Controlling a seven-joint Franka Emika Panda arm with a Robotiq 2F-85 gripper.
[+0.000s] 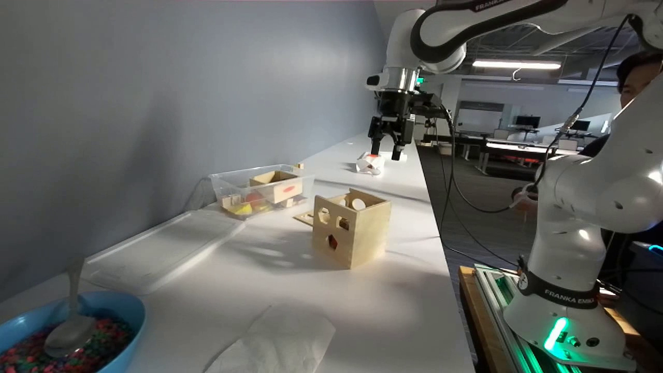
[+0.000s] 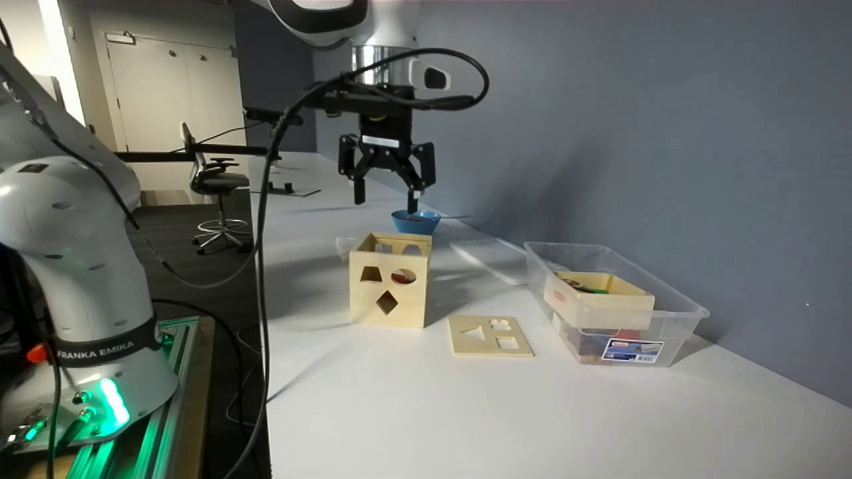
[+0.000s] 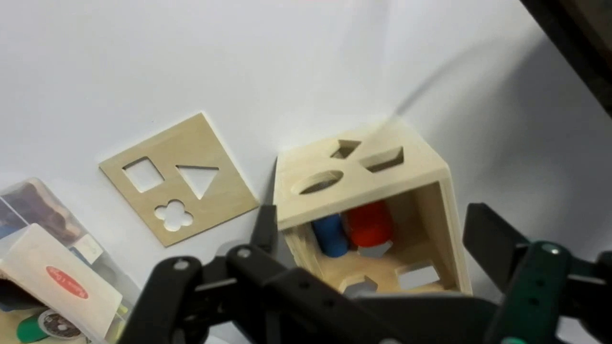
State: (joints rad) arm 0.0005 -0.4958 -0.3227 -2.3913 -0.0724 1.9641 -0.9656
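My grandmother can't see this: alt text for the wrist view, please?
An open robot gripper frames an open-topped wooden box holding a red block and a blue block. Left of the box lies a wooden panel with square, triangle and flower cutouts.

We see a smooth, rounded white arm with a curved black stripe, a shiny silver ring, a thick looping black cable, a dark band lettered FRANKA EMIKA in white, a glowing green light low down, and a matte black gripper dotted with small round silver screws.
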